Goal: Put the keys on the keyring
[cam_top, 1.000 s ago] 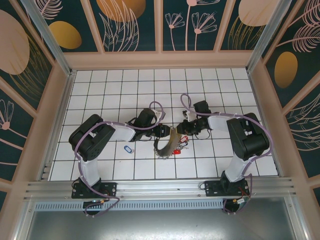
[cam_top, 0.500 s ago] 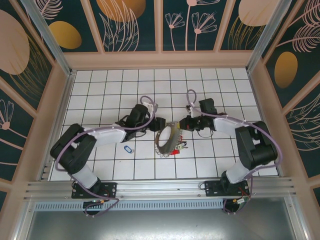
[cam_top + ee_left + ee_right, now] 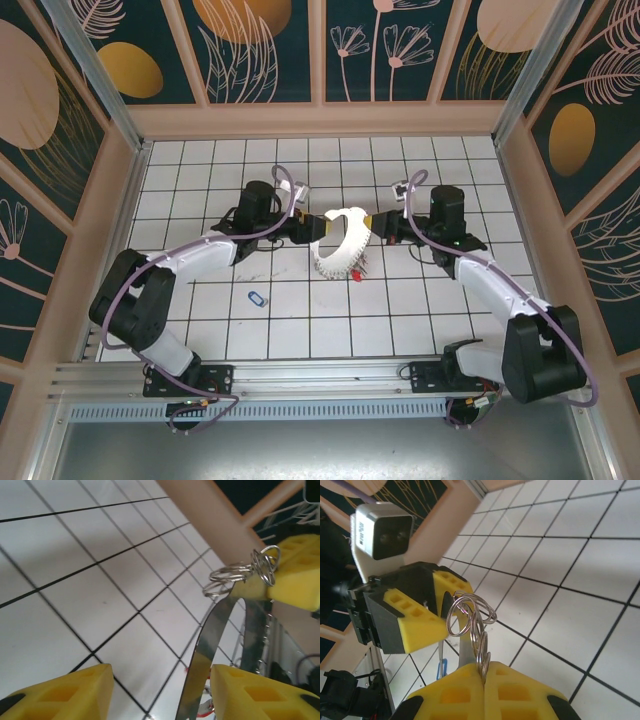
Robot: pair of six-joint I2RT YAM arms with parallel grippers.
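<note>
My right pincer (image 3: 484, 670), shut, holds the keyring (image 3: 343, 243) aloft; my left pincer (image 3: 160, 675) stands half-open astride it, gripping nothing. Red keys (image 3: 356, 272) seem threaded; the blue key (image 3: 257, 298) lies unthreaded on the tiles (image 3: 300, 330).

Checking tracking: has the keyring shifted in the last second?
Yes: the keyring went toward the back wall, away from the blue key.

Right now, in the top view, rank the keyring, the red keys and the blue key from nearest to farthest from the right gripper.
1. keyring: pinched in the right gripper, on its left side.
2. red keys: at the loop's near end, towards the arm bases.
3. blue key: on the tiles, far left.
</note>
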